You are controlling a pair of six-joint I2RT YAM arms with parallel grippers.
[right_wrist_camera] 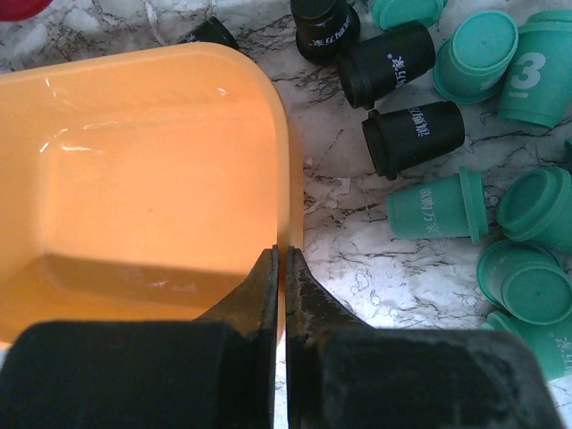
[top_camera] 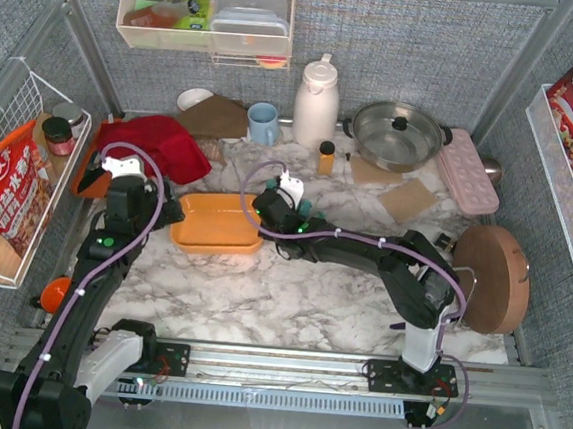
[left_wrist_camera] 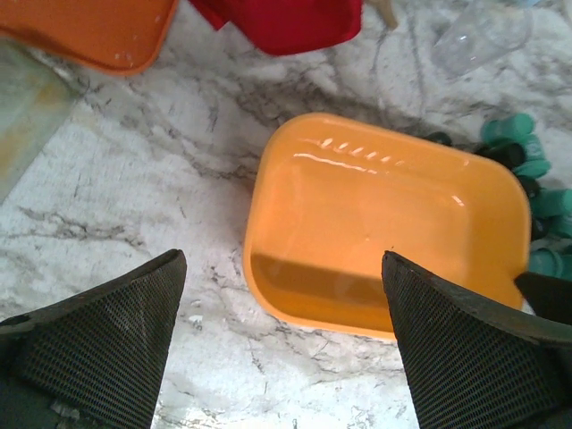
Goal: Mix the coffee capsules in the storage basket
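Black padded fingers of the right gripper [right_wrist_camera: 281, 255] are pressed together until only a hairline slit shows, pinched on the right-hand wall of the storage basket [right_wrist_camera: 134, 179]. One finger sits inside the orange tray and the other outside it, and the rim runs straight down into the slit between them. In the top view the same gripper [top_camera: 266, 218] sits at the basket's [top_camera: 215, 223] right end, its arm reaching in from the right side of the table.

Just beyond the gripped wall, the coffee capsules [right_wrist_camera: 429, 214] lie scattered on the marble table [right_wrist_camera: 357, 259], outside the basket and to its right. The nearest are a teal pod on its side and a black one above it, also on its side. Further right more teal pods crowd together, some standing rim-up and some tipped over, and one shows a white 3. More black pods lie close to the basket's far right corner. From above, only a few teal capsules [top_camera: 305, 208] show beside the wrist.

The left gripper [left_wrist_camera: 281, 264] hangs with its jaws spread wide and holds nothing. It is above the marble at the basket's [left_wrist_camera: 384, 223] near left edge. In its view the capsules [left_wrist_camera: 536, 179] cluster past the basket's far side. A red cloth [left_wrist_camera: 286, 22] lies beyond the basket.
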